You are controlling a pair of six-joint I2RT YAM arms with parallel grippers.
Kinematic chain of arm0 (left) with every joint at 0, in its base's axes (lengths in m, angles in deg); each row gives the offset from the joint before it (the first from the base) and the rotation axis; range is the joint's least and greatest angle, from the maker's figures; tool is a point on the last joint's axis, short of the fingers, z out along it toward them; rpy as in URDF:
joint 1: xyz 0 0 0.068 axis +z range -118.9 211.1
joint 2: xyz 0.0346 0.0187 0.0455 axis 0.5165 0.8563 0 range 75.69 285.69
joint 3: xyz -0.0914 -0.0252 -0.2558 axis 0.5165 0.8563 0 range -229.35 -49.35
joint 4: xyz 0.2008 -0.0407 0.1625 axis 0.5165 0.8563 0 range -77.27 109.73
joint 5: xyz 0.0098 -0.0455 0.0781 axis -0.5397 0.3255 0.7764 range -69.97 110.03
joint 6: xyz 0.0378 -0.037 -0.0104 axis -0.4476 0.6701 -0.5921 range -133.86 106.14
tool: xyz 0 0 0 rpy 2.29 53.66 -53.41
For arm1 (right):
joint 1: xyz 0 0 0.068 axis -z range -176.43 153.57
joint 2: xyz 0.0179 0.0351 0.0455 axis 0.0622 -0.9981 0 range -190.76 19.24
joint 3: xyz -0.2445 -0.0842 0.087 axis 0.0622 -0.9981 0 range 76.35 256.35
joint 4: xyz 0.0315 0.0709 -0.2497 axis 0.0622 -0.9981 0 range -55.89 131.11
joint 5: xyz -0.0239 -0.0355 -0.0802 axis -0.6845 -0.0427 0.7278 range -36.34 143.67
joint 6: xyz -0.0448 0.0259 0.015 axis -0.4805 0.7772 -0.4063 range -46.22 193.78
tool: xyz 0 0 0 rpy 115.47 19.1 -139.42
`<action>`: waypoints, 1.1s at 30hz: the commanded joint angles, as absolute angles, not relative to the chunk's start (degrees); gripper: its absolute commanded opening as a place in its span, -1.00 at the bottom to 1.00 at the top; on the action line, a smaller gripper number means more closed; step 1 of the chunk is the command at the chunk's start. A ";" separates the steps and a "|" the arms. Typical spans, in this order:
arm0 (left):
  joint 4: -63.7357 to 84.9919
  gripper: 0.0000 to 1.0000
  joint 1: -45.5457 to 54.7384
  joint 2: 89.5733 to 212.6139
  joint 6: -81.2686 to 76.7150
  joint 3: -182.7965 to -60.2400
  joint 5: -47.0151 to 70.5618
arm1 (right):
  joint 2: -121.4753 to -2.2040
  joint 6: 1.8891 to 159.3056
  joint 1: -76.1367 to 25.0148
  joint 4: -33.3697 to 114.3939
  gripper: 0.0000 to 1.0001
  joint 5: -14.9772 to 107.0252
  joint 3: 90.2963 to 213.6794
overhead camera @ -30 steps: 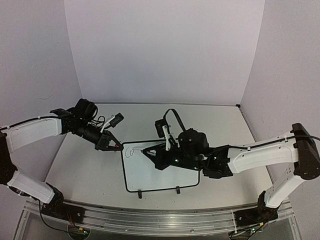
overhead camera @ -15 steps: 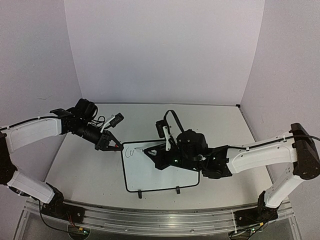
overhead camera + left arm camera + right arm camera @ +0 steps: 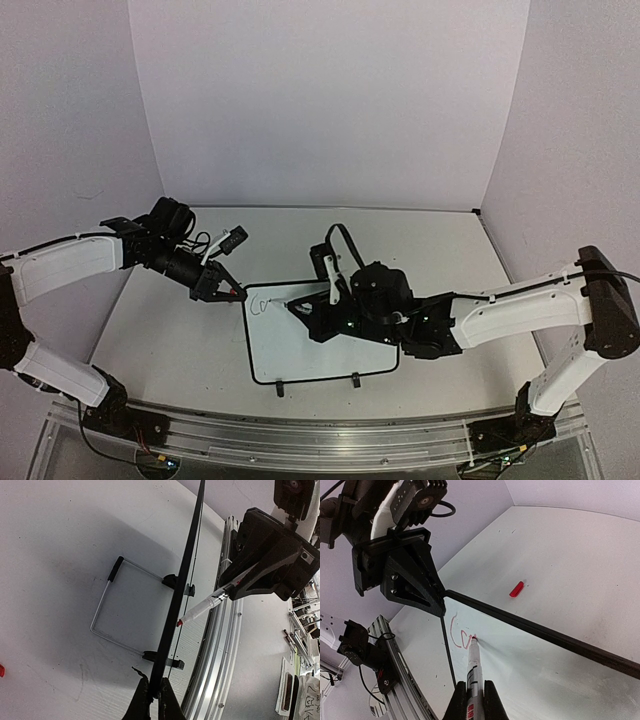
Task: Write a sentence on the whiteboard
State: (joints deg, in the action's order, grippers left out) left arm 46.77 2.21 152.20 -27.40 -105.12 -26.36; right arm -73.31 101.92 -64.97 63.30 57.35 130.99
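The whiteboard is propped at a tilt on the table, its two black clips toward the near edge. My left gripper is shut on the board's far left corner; in the left wrist view the gripper pinches the black border edge-on. My right gripper is shut on a white marker, whose red tip touches the board. The sentence stands as two small red strokes at the top left corner, right at the marker tip. The same lettering looks thin and dark from above.
A red marker cap lies on the table beyond the board's far edge. A wire stand sticks out behind the board. An aluminium rail runs along the table's near edge. Walls close the back and both sides.
The marker tip has crept a little to the right along the board's top left corner, adding a small second stroke after the first curve. The left arm has not moved.
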 commanded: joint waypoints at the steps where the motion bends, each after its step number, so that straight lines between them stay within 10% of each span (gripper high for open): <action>1: 46.69 -1.00 1.92 151.67 -28.19 -105.85 -22.59 | -72.21 103.56 -64.81 62.03 -1.00 59.38 129.43; 33: 46.68 -1.00 1.91 151.41 -28.15 -105.86 -22.50 | -68.95 102.68 -64.81 61.15 -1.00 63.21 128.73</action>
